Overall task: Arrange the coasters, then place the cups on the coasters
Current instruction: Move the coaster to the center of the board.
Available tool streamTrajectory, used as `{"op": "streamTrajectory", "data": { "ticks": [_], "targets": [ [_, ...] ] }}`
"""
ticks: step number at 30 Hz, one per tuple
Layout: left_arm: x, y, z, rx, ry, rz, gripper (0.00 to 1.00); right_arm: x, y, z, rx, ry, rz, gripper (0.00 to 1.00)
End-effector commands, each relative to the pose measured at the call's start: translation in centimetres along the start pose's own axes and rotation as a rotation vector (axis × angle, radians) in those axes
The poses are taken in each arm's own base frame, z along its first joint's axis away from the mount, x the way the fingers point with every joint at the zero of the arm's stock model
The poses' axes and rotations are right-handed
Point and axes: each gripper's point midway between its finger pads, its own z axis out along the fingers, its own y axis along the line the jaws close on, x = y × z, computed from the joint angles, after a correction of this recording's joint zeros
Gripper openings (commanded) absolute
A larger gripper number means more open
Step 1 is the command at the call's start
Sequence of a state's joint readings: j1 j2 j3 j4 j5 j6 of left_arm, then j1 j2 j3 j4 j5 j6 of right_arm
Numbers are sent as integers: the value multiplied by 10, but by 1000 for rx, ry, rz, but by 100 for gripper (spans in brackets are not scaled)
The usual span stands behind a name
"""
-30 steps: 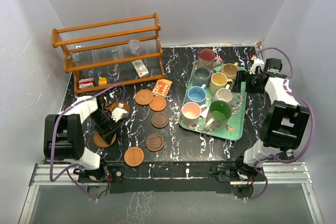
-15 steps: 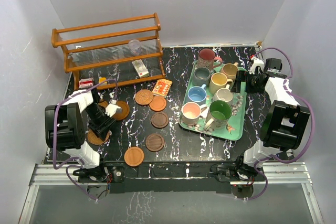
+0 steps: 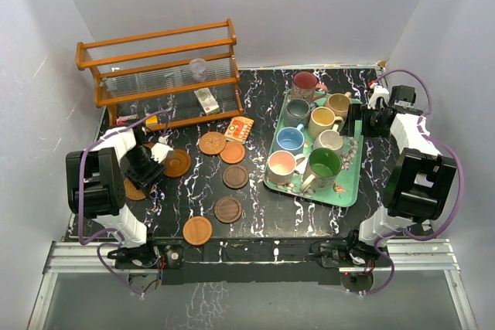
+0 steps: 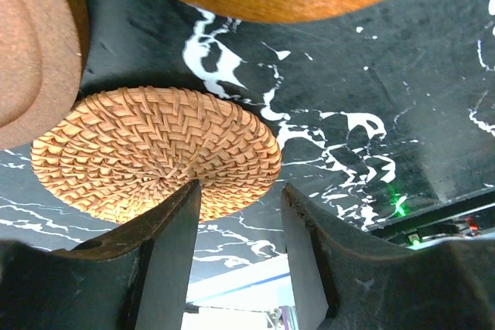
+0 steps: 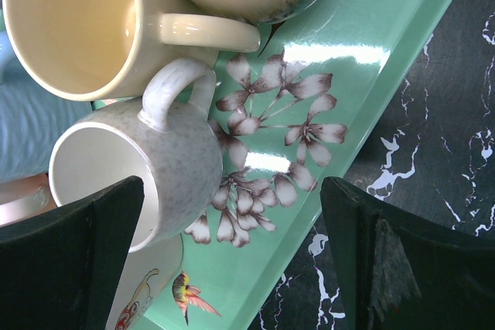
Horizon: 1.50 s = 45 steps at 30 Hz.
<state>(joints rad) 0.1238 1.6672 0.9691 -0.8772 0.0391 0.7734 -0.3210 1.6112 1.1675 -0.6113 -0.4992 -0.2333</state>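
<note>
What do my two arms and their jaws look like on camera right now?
Both the left arm and right arm have chunky black joint housings, white link covers and a looping purple cable. The left gripper and right gripper carry matte black, wedge-shaped jaws, slightly scuffed.

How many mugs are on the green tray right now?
8, all on the green tray: maroon mug at the far end, then grey mug and tan mug, yellow mug, blue mug and off-white mug, pink mug and green mug nearest. None seems hidden.
</note>
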Motion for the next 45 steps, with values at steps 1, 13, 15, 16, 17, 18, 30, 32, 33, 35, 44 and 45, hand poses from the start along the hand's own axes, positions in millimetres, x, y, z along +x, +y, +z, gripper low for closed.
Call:
{"op": "streamTrajectory", "data": {
  "ticks": [1,13,15,16,17,18,30,32,33,35,44,45],
  "targets": [
    [-34,28,6,-80,-136,22,46,-22,-1,-8,12,-55,-35,98],
    [-38,-24,-32,143,-226,85,50,-22,-1,-9,15,-57,-36,98],
    [-48,-30,-40,167,-282,84,50,-23,-1,-9,14,-58,-36,98],
    [-54,-31,-43,171,-307,82,50,-23,-1,-9,14,-59,-36,98],
    [-61,-31,-44,171,-332,77,50,-23,-1,-9,14,-59,-37,98],
    [-68,-30,-45,165,-355,68,50,-23,-1,-10,14,-60,-37,98],
    [-144,-31,-39,131,-498,54,50,-21,-2,-8,19,-54,-34,98],
    [-148,-31,-34,128,-493,56,50,-21,-2,-8,19,-54,-34,98],
    [-150,-30,-30,125,-487,53,50,-22,-2,-8,20,-56,-35,98],
    [-152,-27,-25,115,-479,42,50,-21,-3,-8,20,-54,-35,98],
    [-164,-16,-13,93,-481,8,49,-20,-4,-6,22,-49,-33,98],
    [-166,-15,-12,93,-488,4,49,-20,-4,-6,22,-49,-33,98]
  ]
}}
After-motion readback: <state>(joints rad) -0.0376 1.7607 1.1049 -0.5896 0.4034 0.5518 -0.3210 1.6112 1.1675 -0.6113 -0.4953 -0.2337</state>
